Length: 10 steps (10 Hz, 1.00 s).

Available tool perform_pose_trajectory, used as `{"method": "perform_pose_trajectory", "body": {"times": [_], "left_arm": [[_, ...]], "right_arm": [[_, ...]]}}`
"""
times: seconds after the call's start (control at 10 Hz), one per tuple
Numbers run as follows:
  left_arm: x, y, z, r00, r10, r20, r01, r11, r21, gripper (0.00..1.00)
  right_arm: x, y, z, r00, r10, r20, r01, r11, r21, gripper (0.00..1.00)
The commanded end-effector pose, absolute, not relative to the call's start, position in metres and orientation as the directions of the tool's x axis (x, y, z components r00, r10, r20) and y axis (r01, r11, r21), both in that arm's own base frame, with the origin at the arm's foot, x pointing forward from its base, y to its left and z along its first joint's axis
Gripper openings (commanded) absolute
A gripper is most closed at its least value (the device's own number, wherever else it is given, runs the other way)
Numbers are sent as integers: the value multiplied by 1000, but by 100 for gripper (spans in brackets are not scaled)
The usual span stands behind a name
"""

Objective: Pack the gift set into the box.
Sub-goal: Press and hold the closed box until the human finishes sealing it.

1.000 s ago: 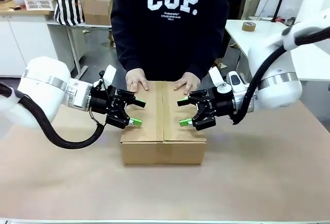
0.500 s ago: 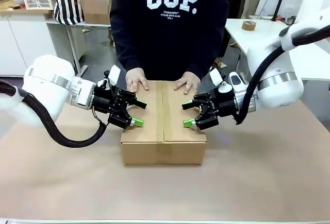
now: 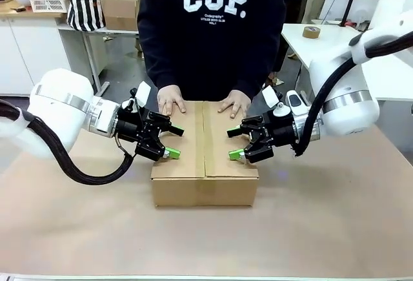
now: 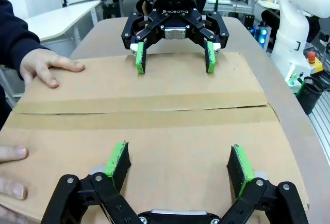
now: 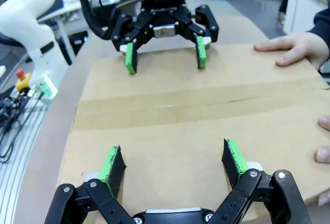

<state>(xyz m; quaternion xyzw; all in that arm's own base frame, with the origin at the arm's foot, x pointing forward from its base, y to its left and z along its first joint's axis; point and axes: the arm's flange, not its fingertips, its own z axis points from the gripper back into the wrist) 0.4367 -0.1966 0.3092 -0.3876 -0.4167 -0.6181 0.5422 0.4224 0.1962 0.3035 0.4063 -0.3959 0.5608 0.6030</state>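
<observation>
front view: box underlies left tool, right tool.

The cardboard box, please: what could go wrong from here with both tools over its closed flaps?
The person's hands rest on the far edge of the box, close to the open left tool and right tool; any sideways move might catch fingers. Both tools sit at the ends of its closed top; pressing down might dent it.
</observation>
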Motion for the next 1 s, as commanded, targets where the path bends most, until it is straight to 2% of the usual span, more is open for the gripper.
{"method": "perform_pose_trajectory", "body": {"times": [0.0,0.9], "left_arm": [[435,-195,307,-122,-340,932,992,-73,103,100],[435,-195,307,-122,-340,932,992,-73,103,100]], "right_arm": [[420,195,301,37,351,936,-999,28,29,100],[420,195,301,37,351,936,-999,28,29,100]]}}
